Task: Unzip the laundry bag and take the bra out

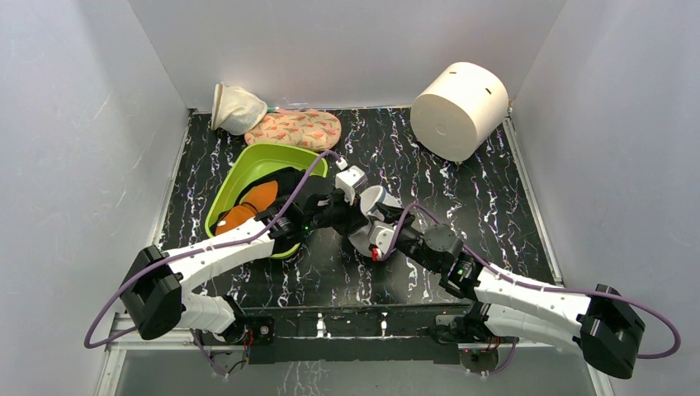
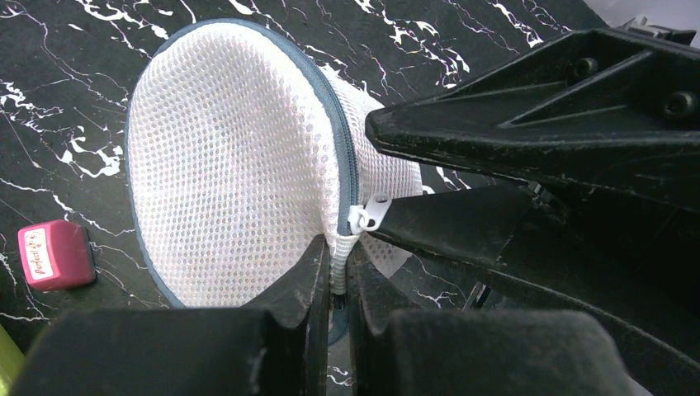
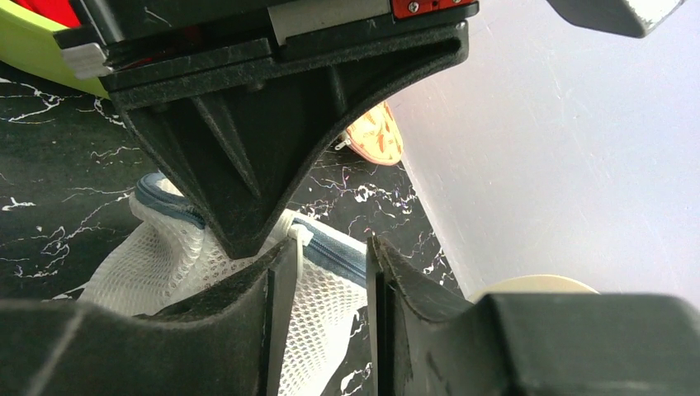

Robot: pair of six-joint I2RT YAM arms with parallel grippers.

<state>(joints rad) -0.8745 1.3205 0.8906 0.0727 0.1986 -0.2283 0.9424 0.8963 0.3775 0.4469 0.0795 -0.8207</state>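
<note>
The laundry bag (image 2: 231, 165), a round white mesh dome with a dark zip round its rim, stands on edge at mid-table (image 1: 376, 202). My left gripper (image 2: 336, 264) is shut on the mesh seam just below the white zip pull (image 2: 369, 216). My right gripper (image 3: 330, 272) reaches in from the other side, open. The zip pull (image 3: 299, 239) lies against its left finger, and the zip tape and mesh (image 3: 330, 313) sit in the gap. In the left wrist view its fingers (image 2: 528, 124) straddle the pull. The zip looks closed. The bra is hidden.
A green basin (image 1: 264, 177) with orange and black clothes lies left of the grippers. A cream mesh pouch (image 1: 235, 107) and a patterned pouch (image 1: 297, 128) sit at the back left. A big white cylinder (image 1: 458, 107) is back right. A small pink box (image 2: 56, 254) lies beside the bag.
</note>
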